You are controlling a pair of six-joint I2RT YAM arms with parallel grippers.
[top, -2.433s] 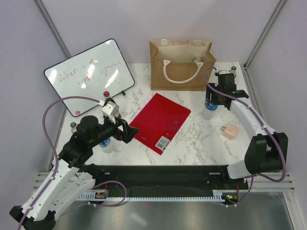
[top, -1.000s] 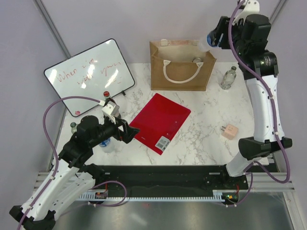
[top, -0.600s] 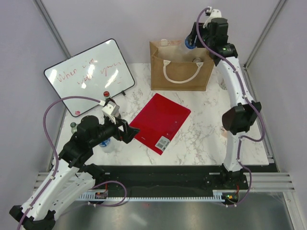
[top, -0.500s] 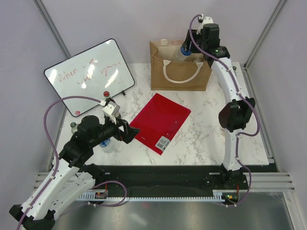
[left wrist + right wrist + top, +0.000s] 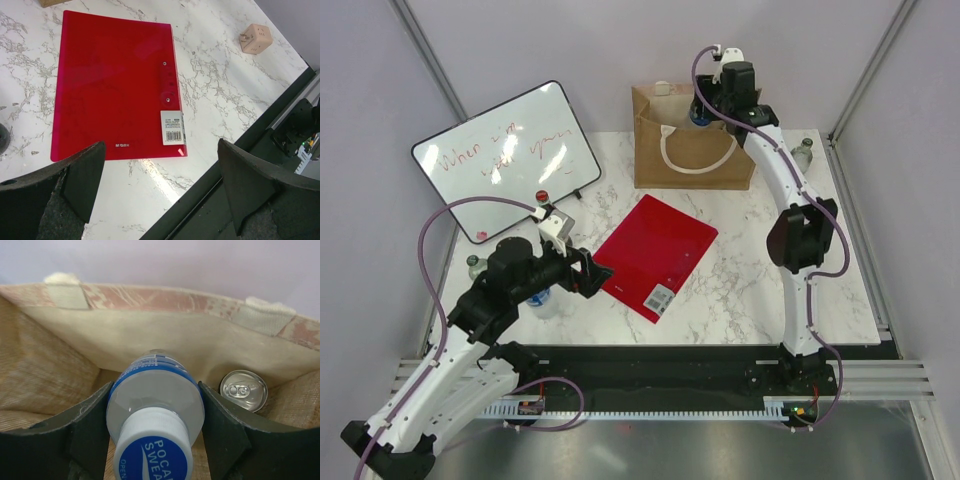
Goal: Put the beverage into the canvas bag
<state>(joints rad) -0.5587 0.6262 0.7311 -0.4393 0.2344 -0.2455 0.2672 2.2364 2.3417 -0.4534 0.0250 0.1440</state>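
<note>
Since one second ago, the right arm has swung left and down from high above the far right corner of the counter [image 5: 740,260]. Its right fingers [image 5: 87,430] are now over the open mouth of the canvas bag [image 5: 695,168].

Right fingers: clamped on a drink bottle [image 5: 155,390], one finger on each side of its shoulder. The blue-and-white cap faces the wrist camera and the body points down into the bag. Whether the base touches the bag's floor cannot be told.

Canvas bag: upright at the far edge of the counter, right of centre, with one white handle hanging over its front wall. A can [image 5: 243,390] stands upright inside near the back wall, beside the drink bottle and apart from it.

Left fingers [image 5: 75,175]: unchanged, spread wide and holding nothing, above the near left part of the counter.

A red folder [image 5: 655,250] lies flat at mid-counter, and its near edge shows between the left fingers. A whiteboard [image 5: 505,155] stands at the far left corner. A glass bottle [image 5: 804,150] stands at the far right corner, apart from the bag. A small pink plug cube [image 5: 256,38] rests toward the right edge.
</note>
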